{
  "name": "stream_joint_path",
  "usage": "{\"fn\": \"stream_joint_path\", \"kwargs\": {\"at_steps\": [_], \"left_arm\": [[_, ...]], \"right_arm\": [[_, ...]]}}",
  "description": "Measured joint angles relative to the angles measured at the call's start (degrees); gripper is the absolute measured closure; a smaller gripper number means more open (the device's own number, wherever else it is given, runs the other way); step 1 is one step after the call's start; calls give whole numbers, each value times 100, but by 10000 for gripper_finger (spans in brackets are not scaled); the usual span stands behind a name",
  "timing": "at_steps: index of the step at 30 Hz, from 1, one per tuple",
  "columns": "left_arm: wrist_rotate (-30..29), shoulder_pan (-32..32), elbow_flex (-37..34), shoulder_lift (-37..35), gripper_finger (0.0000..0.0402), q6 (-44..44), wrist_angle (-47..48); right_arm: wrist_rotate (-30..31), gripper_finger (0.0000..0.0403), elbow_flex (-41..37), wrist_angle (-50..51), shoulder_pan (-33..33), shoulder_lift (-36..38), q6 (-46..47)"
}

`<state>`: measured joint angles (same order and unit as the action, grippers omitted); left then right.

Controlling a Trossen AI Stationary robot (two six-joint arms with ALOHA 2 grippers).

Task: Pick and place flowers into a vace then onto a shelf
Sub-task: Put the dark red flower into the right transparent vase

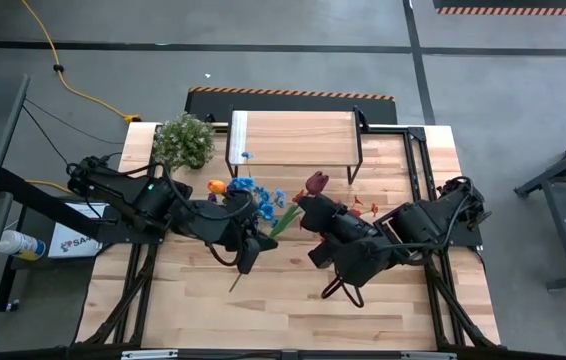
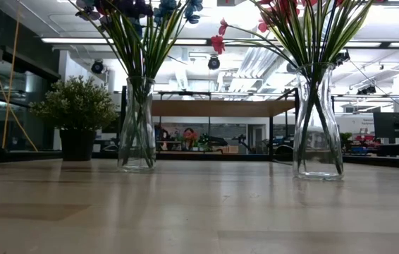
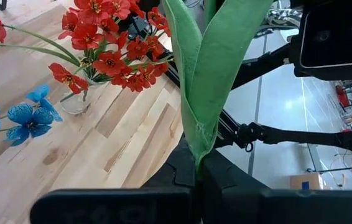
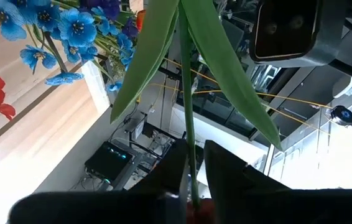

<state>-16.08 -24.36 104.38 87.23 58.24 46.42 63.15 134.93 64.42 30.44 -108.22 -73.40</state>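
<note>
Evidently a handover: left pincer (image 3: 198, 171) pinches the green stem (image 3: 201, 93) at surface centre, while right pincer (image 4: 193, 168), barely parted, flanks it; shelf (image 1: 293, 135) waits at twelve o'clock.

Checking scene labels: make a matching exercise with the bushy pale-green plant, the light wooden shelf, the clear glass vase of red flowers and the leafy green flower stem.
1 bushy pale-green plant
2 light wooden shelf
3 clear glass vase of red flowers
4 leafy green flower stem

A on thin black legs
B pinched by left gripper
C in a dark pot
D see-through, stems showing inside

Pairs: 1-C, 2-A, 3-D, 4-B
</note>
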Motion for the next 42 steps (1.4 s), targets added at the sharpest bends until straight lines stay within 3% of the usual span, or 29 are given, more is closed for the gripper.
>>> {"fn": "stream_joint_path", "kwargs": {"at_steps": [11, 19, 29, 35, 38, 42], "left_arm": [[-224, 2, 0, 1, 370, -103, 5], [-488, 0, 0, -1, 370, -387, -248], [-1050, 0, 2, -3, 370, -1596, -1245], [-1205, 0, 2, -5, 370, -2677, -2278], [-1217, 0, 4, -5, 370, -3205, -2733], [-1217, 0, 4, -5, 370, -3857, -3234]], "right_arm": [[-64, 287, 1, 341, 242, 0, 481], [422, 278, 2, 1360, 516, 6, 1660], [1162, 278, 2, 2504, 907, 296, 3266], [1706, 279, 2, 2535, 1119, 903, 4117], [1676, 279, 2, 2400, 1230, 1262, 4744], [1111, 279, 2, 2031, 1307, 1736, 5699]]}}
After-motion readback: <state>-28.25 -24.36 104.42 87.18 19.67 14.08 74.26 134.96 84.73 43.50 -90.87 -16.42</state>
